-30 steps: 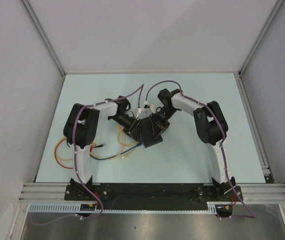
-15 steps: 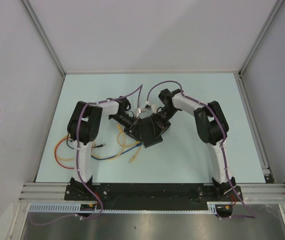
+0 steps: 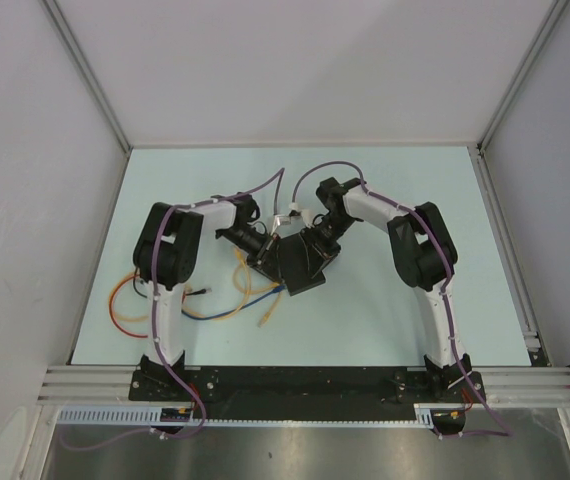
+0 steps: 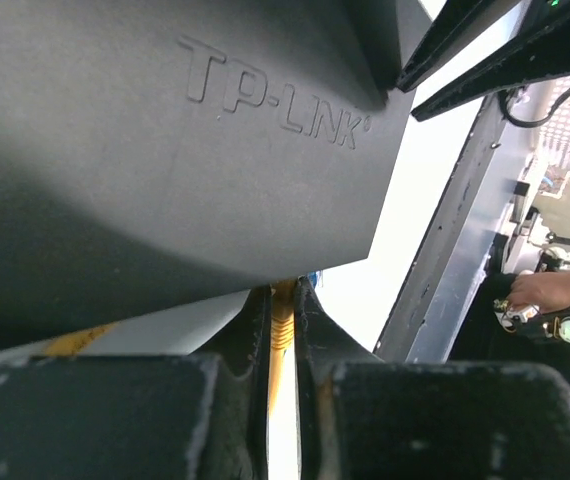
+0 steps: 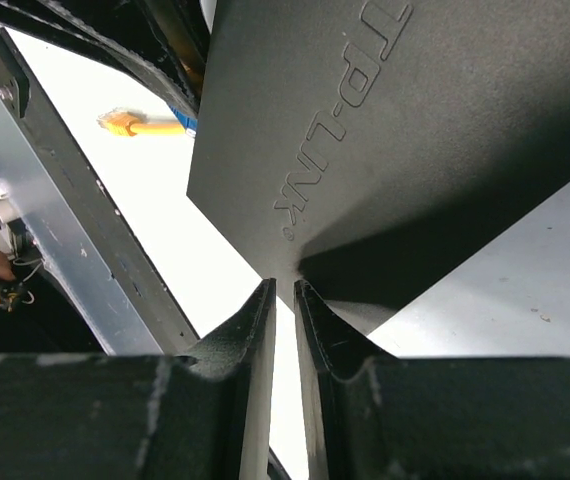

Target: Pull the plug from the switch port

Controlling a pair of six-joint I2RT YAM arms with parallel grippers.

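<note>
While the left gripper clamps a yellow ribbed cable by the flat matte-black switch, we see the right gripper nearly closed.

switch: flat matte-black box, TP-LINK embossed on top, turned diagonal, centre of table | yellow plug: against switch's edge

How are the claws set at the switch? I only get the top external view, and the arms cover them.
Observer: Left claw is almost closed; a yellow cable shows in its slit.
Operator: And the right one?
Observer: Right claw is almost closed too, only white table in its slit, right below a corner of the switch.
Operator: Any marking?
Observer: TP-LINK lettering is embossed on its face.
</note>
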